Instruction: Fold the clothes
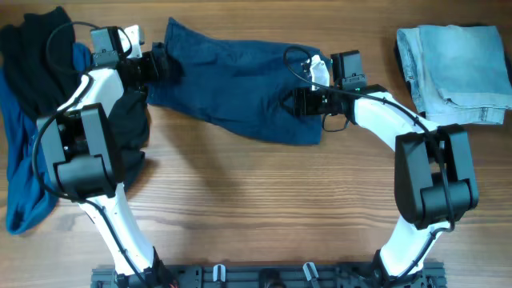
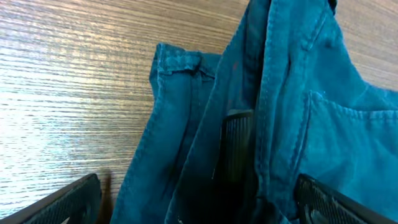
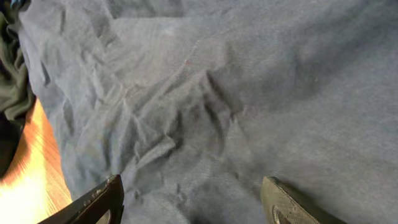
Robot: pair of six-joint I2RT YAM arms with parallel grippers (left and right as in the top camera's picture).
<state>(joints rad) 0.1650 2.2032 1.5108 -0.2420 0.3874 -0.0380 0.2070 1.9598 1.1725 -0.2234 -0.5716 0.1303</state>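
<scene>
The dark navy-blue shorts [image 1: 232, 80] lie spread and wrinkled at the top middle of the table. My left gripper [image 1: 160, 66] is at their left edge. In the left wrist view its fingers [image 2: 199, 205] stand wide apart, with a bunched fold of the shorts [image 2: 280, 124] between them. My right gripper [image 1: 298, 102] is over the right part of the shorts. In the right wrist view its fingers [image 3: 193, 202] are open just above the creased cloth [image 3: 236, 93].
A heap of black cloth [image 1: 36, 56] and a mid-blue garment [image 1: 24, 176] lie at the far left, beside the left arm. Folded pale denim [image 1: 456, 72] sits at the top right. The wooden table [image 1: 256, 208] shows below the shorts.
</scene>
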